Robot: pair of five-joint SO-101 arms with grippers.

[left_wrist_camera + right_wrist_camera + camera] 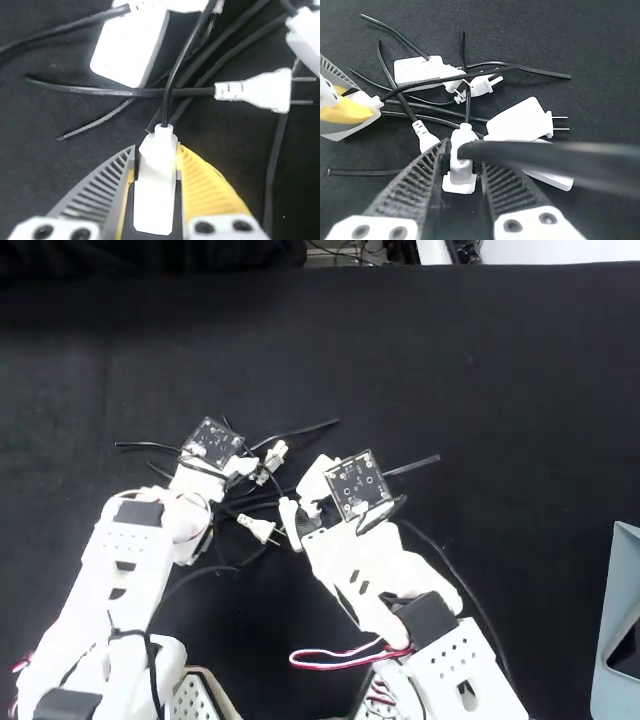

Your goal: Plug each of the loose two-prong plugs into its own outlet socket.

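L tool (156, 152) clamps plug (155, 200); R tool (463, 156) clamps 2nd plug (459, 172).

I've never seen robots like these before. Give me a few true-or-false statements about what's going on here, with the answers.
1. The left claw is shut on a corded white plug. True.
2. The table has a white surface. False: it is black.
3. The right claw is open and empty. False: it is shut on a white connector.
4. A loose two-prong plug lies on the table just beyond the left claw, with nothing gripping it. True.
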